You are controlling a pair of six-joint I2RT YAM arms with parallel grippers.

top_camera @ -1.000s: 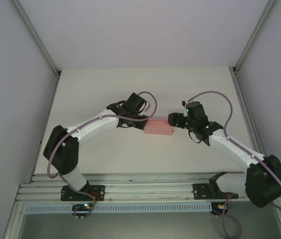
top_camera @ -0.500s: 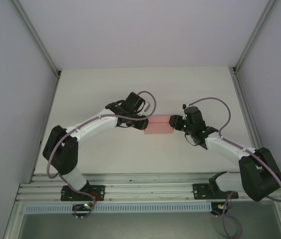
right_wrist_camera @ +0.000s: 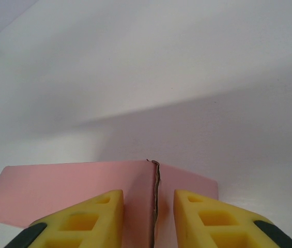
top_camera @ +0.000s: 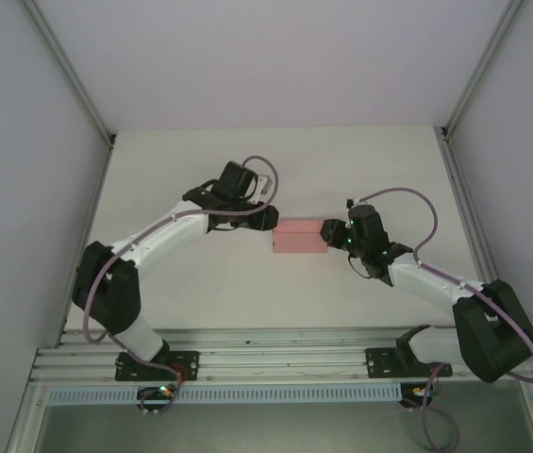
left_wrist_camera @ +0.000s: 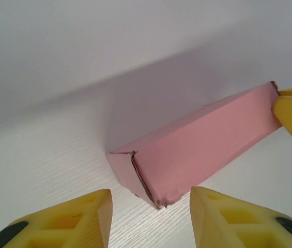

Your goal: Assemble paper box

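A pink rectangular card box (top_camera: pixel 297 237) lies mid-desk (top_camera: pixel 341 160). The left tool (left_wrist_camera: pixel 150 199) gapes clear of it. The right tool (right_wrist_camera: pixel 149 199) sits narrow at its end, grip unclear.

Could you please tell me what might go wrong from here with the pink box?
1. The end seam of the paper box gapes slightly, and the left gripper is open and clear of it, so that flap may spring out.
2. The right gripper straddles the other end's corner seam; squeezing there could dent the thin card or shove the box along the table.
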